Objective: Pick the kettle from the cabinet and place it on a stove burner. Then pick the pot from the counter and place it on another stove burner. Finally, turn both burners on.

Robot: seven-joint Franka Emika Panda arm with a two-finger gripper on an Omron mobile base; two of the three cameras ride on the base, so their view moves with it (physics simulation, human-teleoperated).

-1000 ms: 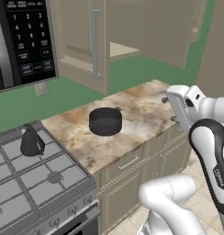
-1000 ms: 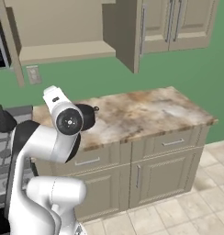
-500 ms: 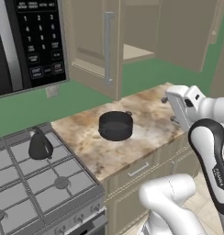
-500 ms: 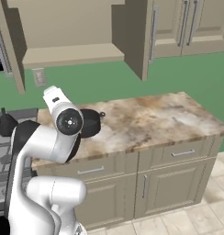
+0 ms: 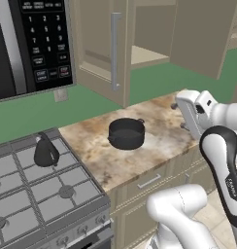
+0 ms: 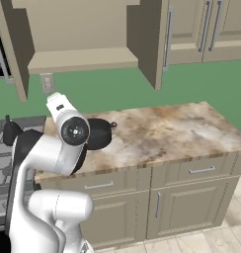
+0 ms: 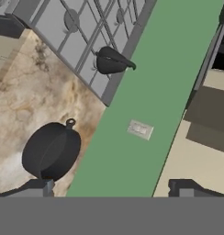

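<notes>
We see the kettle [image 5: 45,151] on a rear stove burner, the pot [image 5: 126,133] near the counter's [image 5: 159,141] back edge; fingers [image 7: 111,188] wide apart, empty.

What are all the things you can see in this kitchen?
kettle: one, black, on a rear stove burner beside the counter.
pot: one, dark grey, on the counter, no lid.
counter: one, beige-brown marbled.
stove: one, silver with grey grates.
cabinet: one, beige, door open, shelf bare.
microwave: one, black, above the stove.
wall outlet: one, pale, on the green wall.
gripper: one, dark fingertips, open, holding nothing.
</notes>
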